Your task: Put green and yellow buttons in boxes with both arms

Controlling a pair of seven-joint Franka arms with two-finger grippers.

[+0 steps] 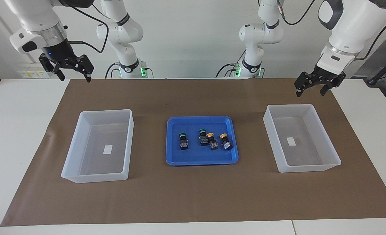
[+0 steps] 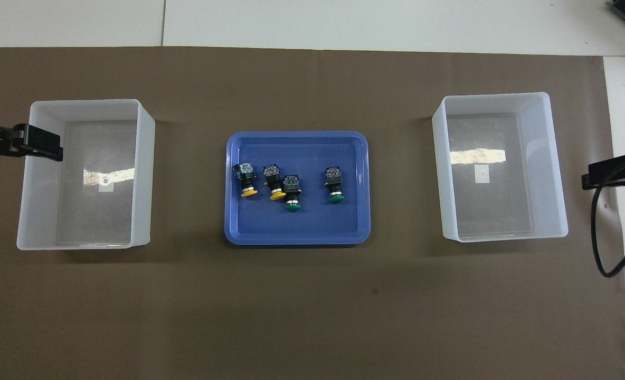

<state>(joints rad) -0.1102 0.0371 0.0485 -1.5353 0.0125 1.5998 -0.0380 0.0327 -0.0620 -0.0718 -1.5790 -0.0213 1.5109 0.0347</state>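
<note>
Four buttons lie in a blue tray (image 1: pixel 176 156) at the middle of the mat. The two with green caps (image 1: pixel 183 141) (image 1: pixel 203 137) lie toward the right arm's end. The two with yellow caps (image 1: pixel 213 141) (image 1: pixel 226 141) lie toward the left arm's end. In the overhead view the yellow ones (image 2: pixel 247 180) (image 2: pixel 274 183) and the green ones (image 2: pixel 292 193) (image 2: pixel 334 186) show too. One empty translucent box (image 1: pixel 95 160) (image 2: pixel 502 211) stands at the right arm's end, the other (image 1: pixel 305 155) (image 2: pixel 96 211) at the left arm's end. My left gripper (image 1: pixel 311 93) (image 2: pixel 38 143) hangs open and empty by its box's outer end. My right gripper (image 1: pixel 75 77) (image 2: pixel 605 174) hangs open and empty, high by its box.
A brown mat (image 1: pixel 193 195) covers most of the white table. Each box has a small white label on its base. A dark cable (image 2: pixel 600 232) hangs from the right arm beside its box. Bare mat lies between the tray and each box.
</note>
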